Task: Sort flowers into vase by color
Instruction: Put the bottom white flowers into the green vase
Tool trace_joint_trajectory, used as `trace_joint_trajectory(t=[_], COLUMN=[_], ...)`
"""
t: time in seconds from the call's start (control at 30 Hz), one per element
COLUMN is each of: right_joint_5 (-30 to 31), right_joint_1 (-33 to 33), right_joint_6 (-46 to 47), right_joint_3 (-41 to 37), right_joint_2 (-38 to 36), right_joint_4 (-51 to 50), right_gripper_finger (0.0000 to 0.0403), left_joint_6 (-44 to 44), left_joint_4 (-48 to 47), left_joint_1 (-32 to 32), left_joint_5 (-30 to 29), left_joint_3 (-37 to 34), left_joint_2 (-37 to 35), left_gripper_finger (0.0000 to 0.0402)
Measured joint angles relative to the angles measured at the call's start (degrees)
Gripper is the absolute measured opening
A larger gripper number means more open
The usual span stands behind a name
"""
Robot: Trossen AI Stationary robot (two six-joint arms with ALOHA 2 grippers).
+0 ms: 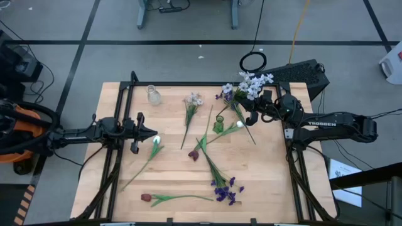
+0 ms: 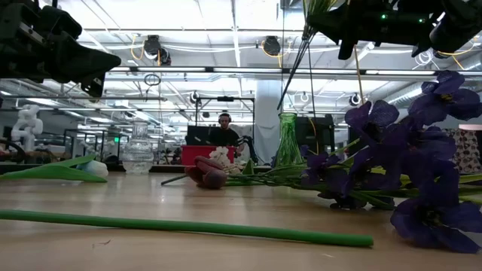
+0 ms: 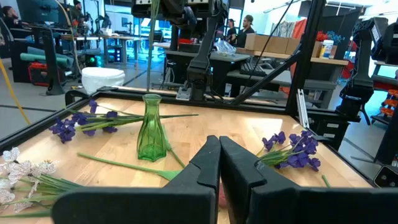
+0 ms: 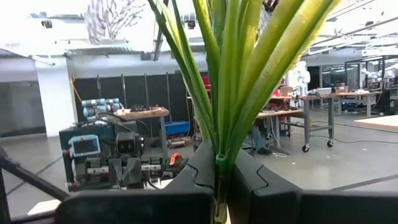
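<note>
My right jaws (image 4: 219, 180) are clenched on a pale flower's stem (image 4: 219, 124), probably above the green vase (image 1: 218, 124); my left jaws (image 3: 219, 163) are clenched empty, near a white tulip (image 1: 156, 142).

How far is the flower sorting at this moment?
Nothing looks sorted yet: the green vase and the clear vase both stand with no flower inside. In hand: the right claw is shut on a pale white-lilac flower, held up above the table near the green vase. The left claw is shut and holds nothing. The other flowers, such as the dark red tulip, lie on the table.
</note>
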Motion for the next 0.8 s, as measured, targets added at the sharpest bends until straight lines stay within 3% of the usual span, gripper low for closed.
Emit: trace_joint_trajectory(t=[0.8], right_joint_5=[1.1], right_joint_1=[0.0], right_joint_6=[0.0], right_joint_3=[1.0], right_joint_2=[-1.7], right_joint_4=[-3.5], right_gripper_finger=[0.0006], left_joint_6=[0.0], left_joint_4=[0.0], left_joint_1=[0.0], left_joint_5=[0.0], left_joint_3=[0.0], left_joint_2=[0.0], left_gripper_finger=[0.0013])
